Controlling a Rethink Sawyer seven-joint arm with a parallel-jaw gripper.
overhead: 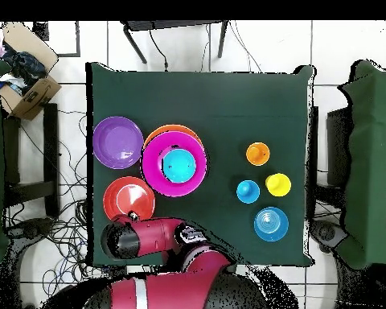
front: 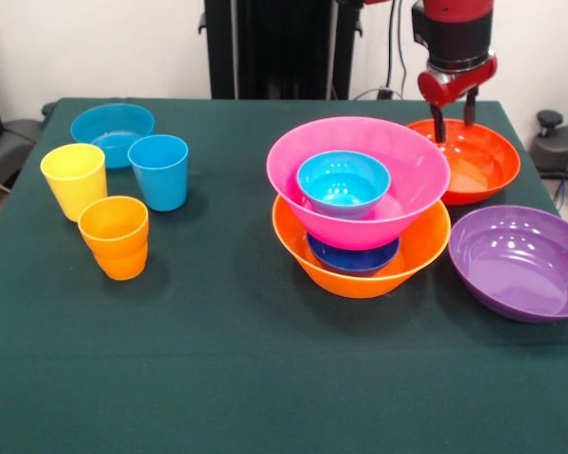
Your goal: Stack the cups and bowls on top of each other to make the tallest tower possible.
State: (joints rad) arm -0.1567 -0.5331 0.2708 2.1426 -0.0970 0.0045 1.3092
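Partly hidden dark blue bowl (front: 352,255), under pink bowl (front: 360,180)

Both views are evenly and brightly lit from above; shadows on the dark green tablecloth (front: 218,331) are faint and short, sitting close under each vessel; small white highlights gleam inside the purple bowl (front: 523,262), the red-orange bowl (front: 473,159), the pink bowl (front: 360,180) and the teal bowl (front: 343,182); the yellow cup (front: 74,180) and orange cup (front: 115,236) show little glare; the front view is in focus throughout, with no evident bending at its edges.
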